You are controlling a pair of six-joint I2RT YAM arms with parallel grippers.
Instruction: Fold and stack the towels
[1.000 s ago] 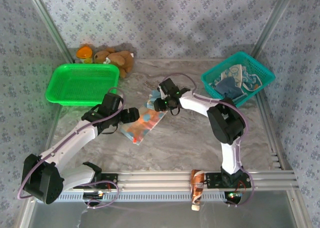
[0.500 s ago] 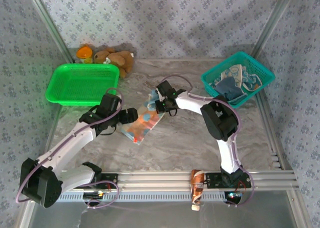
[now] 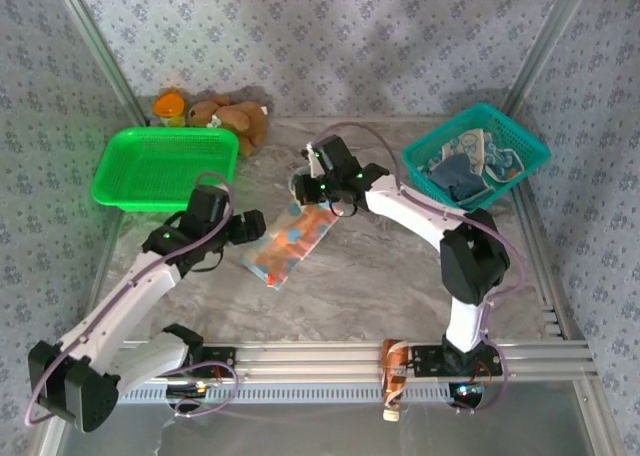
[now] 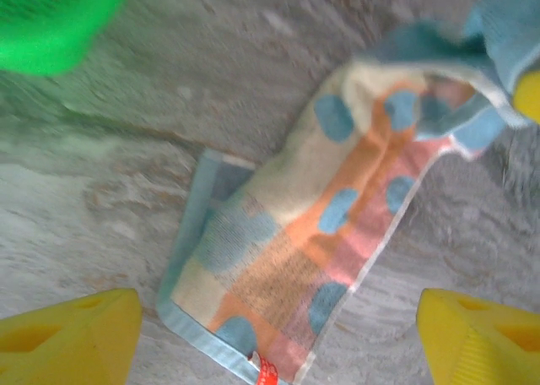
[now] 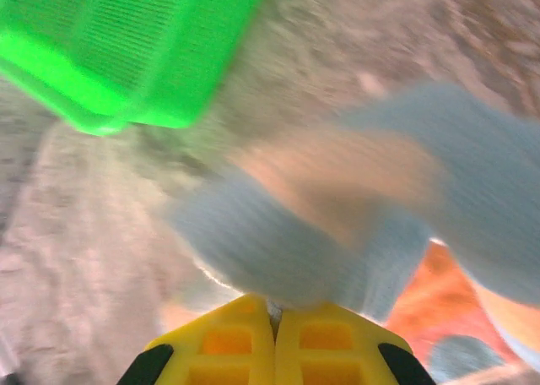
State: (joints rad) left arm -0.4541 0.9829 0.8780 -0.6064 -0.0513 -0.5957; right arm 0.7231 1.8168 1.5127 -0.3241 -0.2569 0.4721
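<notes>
Striped towel [image 3: 288, 244] lies mid-table [image 3: 380, 276], its near end flat and its far end lifted. Right end effector [image 3: 310, 188] is closed on that far end, pinching bunched cloth. Left end effector [image 3: 256, 226], jaws wide, hangs at the towel's left edge, holding nothing. Other towels [image 3: 470, 161] sit in the teal basket [image 3: 435, 184], far right. A green basket [image 3: 160, 166] stands far left.

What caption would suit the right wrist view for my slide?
Right gripper shut on an edge of the striped towel, with the green basket beyond.
</notes>
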